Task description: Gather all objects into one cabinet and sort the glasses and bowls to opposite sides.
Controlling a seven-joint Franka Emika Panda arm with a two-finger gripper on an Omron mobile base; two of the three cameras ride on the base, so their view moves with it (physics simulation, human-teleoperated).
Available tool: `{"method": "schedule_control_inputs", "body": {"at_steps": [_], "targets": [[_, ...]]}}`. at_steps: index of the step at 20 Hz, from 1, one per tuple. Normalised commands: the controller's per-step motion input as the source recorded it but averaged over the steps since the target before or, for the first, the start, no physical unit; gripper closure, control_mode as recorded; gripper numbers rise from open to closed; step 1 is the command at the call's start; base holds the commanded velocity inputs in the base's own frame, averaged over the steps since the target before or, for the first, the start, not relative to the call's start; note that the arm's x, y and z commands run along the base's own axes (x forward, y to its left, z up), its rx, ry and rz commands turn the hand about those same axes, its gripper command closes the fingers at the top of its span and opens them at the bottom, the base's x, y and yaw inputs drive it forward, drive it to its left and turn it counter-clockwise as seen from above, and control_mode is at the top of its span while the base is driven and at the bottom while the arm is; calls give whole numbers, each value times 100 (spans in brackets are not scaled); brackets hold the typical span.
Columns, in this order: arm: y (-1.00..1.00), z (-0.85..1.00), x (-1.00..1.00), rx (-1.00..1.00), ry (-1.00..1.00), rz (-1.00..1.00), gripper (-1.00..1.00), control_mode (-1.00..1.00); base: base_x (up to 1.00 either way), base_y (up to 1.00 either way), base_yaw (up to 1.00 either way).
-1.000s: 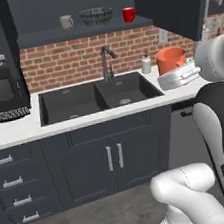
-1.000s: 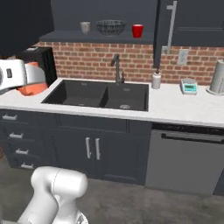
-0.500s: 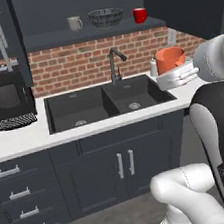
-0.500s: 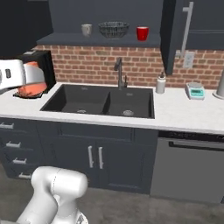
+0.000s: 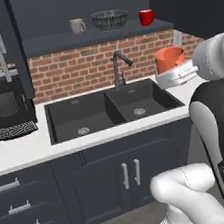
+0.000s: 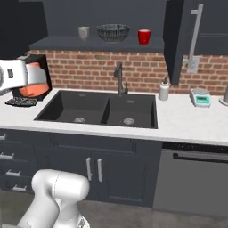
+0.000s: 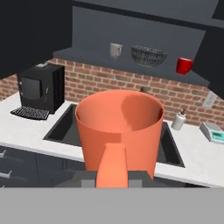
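Orange cup (image 7: 119, 129): claw (image 5: 179, 76) gripping it aloft beside the sink, base having rolled nearer since a moment ago, bringing it toward the cabinet shelf (image 5: 98, 35) carrying beige mug (image 5: 77, 26), bowl (image 5: 109, 19), red mug (image 5: 146, 17).

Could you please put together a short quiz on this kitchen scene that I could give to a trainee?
1. True or false: the end effector is shut on the orange cup.
2. Which item stands in the middle of the cabinet shelf? A) beige mug B) patterned bowl C) red mug
3. Fill in: seen from the right base view, the soap dispenser stands on the counter to the ____ of the sink.

Key: 1 true; 2 B; 3 right.
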Motion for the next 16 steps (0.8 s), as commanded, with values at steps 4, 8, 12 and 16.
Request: {"method": "schedule_control_inputs", "body": {"at_steps": [4,8,12,16], "targets": [[0,0,0,0,0,0,100,100,66,9,0],[0,0,0,0,0,0,100,100,79,2,0],[0,0,0,0,0,0,100,100,43,12,2],[0,0,0,0,0,0,100,100,24,8,2]]}}
